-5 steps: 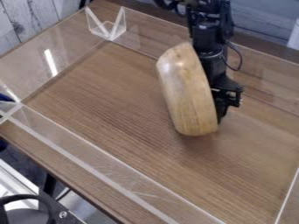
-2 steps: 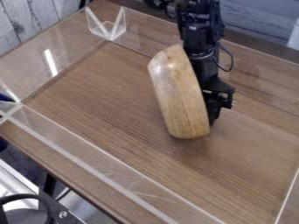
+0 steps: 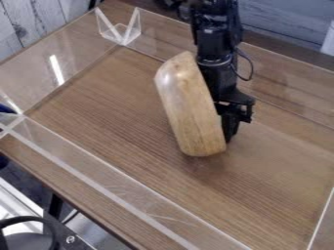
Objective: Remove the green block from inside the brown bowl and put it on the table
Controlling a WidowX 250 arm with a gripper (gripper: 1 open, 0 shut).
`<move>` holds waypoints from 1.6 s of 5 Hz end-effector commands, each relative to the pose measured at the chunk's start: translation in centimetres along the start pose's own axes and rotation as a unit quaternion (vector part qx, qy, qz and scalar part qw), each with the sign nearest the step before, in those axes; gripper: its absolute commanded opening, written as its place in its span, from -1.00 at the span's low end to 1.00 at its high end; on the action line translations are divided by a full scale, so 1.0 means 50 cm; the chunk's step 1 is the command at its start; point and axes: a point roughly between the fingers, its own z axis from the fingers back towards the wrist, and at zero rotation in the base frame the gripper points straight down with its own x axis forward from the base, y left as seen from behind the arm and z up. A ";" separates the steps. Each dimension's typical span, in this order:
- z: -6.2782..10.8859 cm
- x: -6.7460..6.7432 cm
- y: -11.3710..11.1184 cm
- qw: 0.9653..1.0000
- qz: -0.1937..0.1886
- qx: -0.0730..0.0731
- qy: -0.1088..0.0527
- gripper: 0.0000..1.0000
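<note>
The brown bowl (image 3: 189,103) stands tipped up on its edge near the middle of the table (image 3: 104,112), its smooth rounded underside facing the camera. My gripper (image 3: 235,115) points down behind the bowl's right side and is shut on its rim. The bowl's inside faces away, so the green block is hidden.
Low clear acrylic walls (image 3: 78,156) border the table on all sides. A small clear acrylic stand (image 3: 120,27) sits at the back left corner. The black arm (image 3: 216,34) rises from the gripper toward the top of the view.
The bowl, still gripped and tipped on edge, has shifted a little to the left and slightly down in the picture together with the gripper.
</note>
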 end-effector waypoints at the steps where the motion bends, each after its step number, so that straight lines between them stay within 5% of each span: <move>1: 0.030 0.004 0.008 1.000 0.000 0.002 -0.024 -1.00; 8: 0.014 -0.003 0.039 0.999 -0.003 0.023 -0.029 -1.00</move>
